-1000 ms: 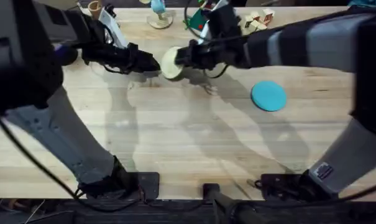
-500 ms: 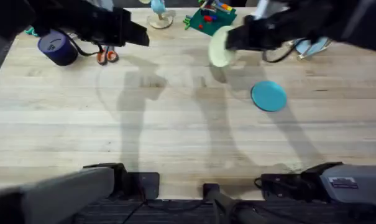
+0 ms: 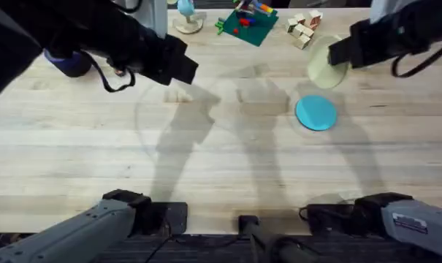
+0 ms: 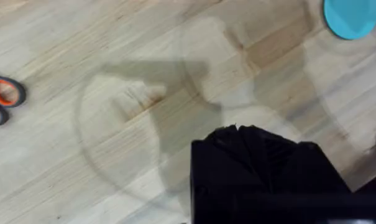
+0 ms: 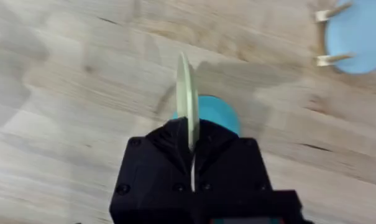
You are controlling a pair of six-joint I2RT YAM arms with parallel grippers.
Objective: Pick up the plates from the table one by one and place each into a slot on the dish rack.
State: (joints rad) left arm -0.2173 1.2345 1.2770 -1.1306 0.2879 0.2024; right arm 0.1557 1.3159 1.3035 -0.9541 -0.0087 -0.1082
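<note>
Right pincer (image 5: 191, 140) clamped closed, raised; left arm lifted.

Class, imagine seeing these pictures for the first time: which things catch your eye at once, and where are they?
The right gripper holds a cream-yellow plate on edge in the air at the table's far right. Just nearer lies the bright teal plate, flat on the table. The big dark left arm looms over the far left.

I'm looking at a robot lab bench: two arms bolted to a plank-wood table (image 3: 206, 168), toy blocks (image 3: 302, 25), scissors (image 4: 1, 99) and practice props scattered along its far edge.
</note>
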